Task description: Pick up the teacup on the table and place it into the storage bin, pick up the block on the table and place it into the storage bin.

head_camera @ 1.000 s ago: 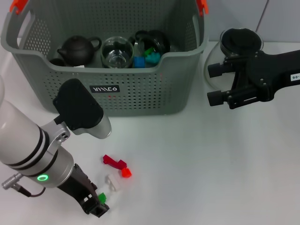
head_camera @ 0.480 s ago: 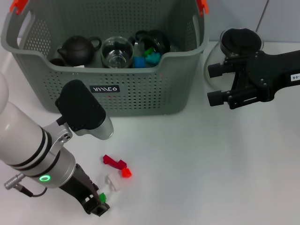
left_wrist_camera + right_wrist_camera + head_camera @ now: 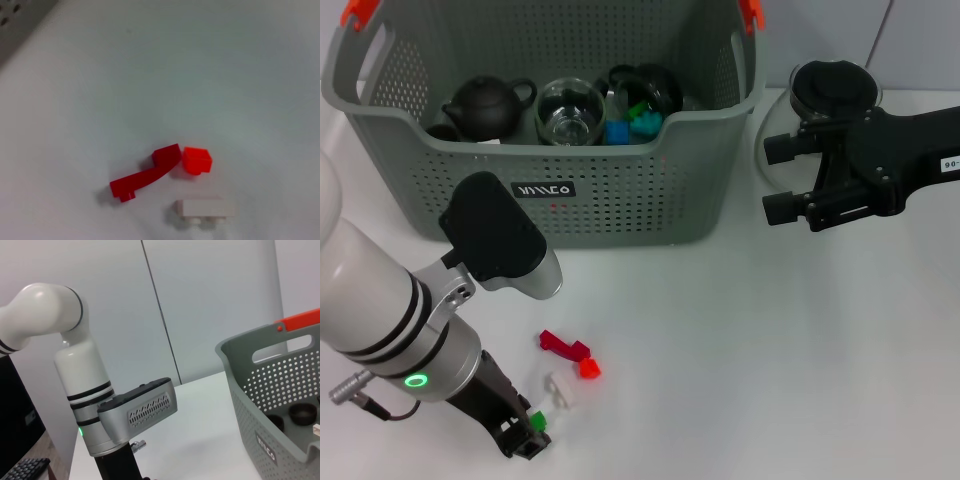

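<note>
Left gripper (image 3: 528,440) is closing around a green block (image 3: 536,421) near the table's (image 3: 770,380) front edge, bound for the bin (image 3: 620,190); right gripper (image 3: 782,180) waits open by the bin's right side.

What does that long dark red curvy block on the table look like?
The long dark red curved plastic block lies flat on the white table, in front of the grey perforated storage bin. It looks glossy, thick at one end and thinning to a small foot at the other. Its thick end sits against a small bright orange-red cube.
</note>
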`<control>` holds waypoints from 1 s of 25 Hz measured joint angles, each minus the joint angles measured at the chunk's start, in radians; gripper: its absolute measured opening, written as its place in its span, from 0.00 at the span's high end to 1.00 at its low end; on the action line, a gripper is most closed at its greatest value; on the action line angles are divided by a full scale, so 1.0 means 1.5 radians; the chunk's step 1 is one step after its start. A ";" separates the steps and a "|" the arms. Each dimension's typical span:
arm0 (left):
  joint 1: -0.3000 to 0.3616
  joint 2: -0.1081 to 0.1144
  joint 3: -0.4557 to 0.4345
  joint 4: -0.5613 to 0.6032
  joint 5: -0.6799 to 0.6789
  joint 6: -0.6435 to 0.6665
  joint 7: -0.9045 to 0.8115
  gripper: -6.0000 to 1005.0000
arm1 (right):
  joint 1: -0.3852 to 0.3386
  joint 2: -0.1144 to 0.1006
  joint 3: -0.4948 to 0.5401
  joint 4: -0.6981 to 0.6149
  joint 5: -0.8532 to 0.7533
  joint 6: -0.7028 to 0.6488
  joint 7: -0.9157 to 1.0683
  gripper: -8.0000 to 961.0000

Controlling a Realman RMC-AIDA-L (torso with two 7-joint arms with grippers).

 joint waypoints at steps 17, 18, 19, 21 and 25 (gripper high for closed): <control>0.001 0.000 0.010 -0.004 0.014 -0.003 0.000 0.66 | -0.003 -0.002 0.012 0.000 0.001 0.000 0.000 0.04; 0.000 0.000 0.012 -0.005 0.015 -0.002 0.001 0.68 | -0.003 -0.002 0.013 0.000 0.001 0.000 0.000 0.04; 0.000 0.000 0.013 -0.006 0.015 -0.001 0.001 0.70 | -0.003 -0.002 0.013 0.000 0.001 -0.001 0.000 0.04; 0.002 0.000 0.015 -0.014 0.015 0.004 0.001 0.73 | -0.003 -0.002 0.014 0.000 0.001 -0.001 0.000 0.04; 0.004 0.000 0.011 -0.035 0.015 0.017 0.002 0.80 | -0.003 -0.003 0.014 0.000 0.001 -0.001 0.000 0.04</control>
